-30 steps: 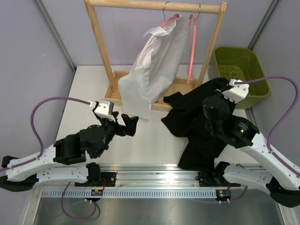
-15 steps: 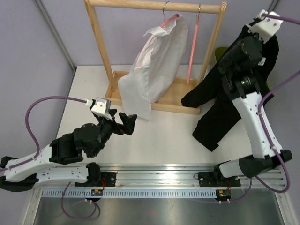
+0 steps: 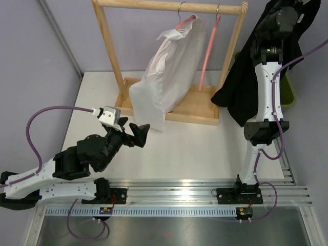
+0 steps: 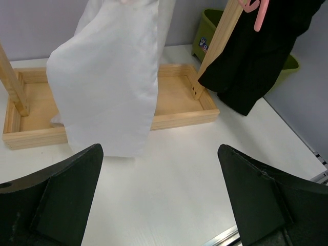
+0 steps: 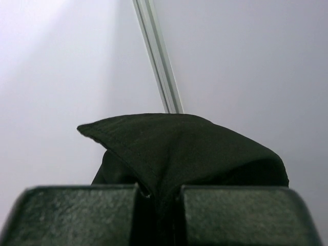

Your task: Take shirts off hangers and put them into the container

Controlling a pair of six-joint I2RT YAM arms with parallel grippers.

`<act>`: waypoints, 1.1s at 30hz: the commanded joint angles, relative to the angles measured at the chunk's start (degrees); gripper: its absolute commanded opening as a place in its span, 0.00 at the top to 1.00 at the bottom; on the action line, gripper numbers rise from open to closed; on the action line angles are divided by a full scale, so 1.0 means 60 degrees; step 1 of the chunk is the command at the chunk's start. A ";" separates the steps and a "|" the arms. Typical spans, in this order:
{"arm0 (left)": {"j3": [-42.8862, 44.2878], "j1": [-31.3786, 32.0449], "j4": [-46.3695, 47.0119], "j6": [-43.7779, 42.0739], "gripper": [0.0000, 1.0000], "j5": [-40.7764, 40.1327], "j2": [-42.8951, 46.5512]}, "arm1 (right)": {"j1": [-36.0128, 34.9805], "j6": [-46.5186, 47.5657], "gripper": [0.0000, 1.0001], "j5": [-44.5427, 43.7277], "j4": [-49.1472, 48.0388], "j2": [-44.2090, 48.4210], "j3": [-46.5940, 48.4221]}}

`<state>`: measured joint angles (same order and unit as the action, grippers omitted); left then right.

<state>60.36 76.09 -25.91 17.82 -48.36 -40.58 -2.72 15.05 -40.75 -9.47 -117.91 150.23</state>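
A white shirt [image 3: 166, 77] [image 4: 110, 87] hangs on a pink hanger [image 3: 185, 21] on the rack. Beside it a second pink hanger [image 3: 207, 51] [image 4: 258, 10] hangs bare and tilted. My right gripper [image 5: 158, 197] is shut on a fold of the black shirt [image 5: 179, 148]. It is raised high at the top right, and the black shirt [image 3: 241, 97] [image 4: 256, 66] dangles from it in front of the olive-green container [image 3: 290, 92] [image 4: 207, 31], hiding most of it. My left gripper [image 3: 139, 134] [image 4: 160, 148] is open over the table, short of the white shirt's lower hem, holding nothing.
The wooden rack [image 3: 169, 6] stands on its flat tray base [image 3: 200, 110] at the back of the white table. Its right post [image 3: 231, 48] stands close to the dangling black shirt. Grey walls close in both sides.
My right arm has swung up from the table, lifting the black shirt off it to hang beside the rack's right post. The bare hanger has swung. My left arm has hardly moved.
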 commanded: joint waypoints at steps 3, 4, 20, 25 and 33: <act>0.0326 -0.0026 0.0788 -0.0597 0.01 0.0120 -0.0239 | 0.0772 -0.1462 1.00 0.1810 -0.3823 -0.0285 0.1137; 0.0370 -0.0026 0.0803 -0.0656 0.01 0.0106 -0.0254 | 0.0863 -0.1657 1.00 0.2348 -0.4783 -0.0343 0.1036; -0.0816 -0.0641 0.3205 -0.1653 0.01 0.0441 -0.0195 | 0.2035 -0.2977 1.00 0.2940 -0.7709 -0.1121 0.1476; -0.0919 -0.1446 0.3279 -0.1010 0.01 0.1349 -0.0400 | 0.2475 -0.3021 1.00 0.2252 -0.6580 -0.1033 -0.0171; -0.1036 -0.1784 0.3220 -0.0583 0.01 0.1951 -0.0518 | 0.2490 -0.4102 1.00 0.2982 -0.4782 -0.1631 -0.2775</act>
<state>54.57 65.67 -10.15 12.21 -38.92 -44.36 12.43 -5.52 -25.23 -43.35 -124.81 133.45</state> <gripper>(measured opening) 0.987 0.023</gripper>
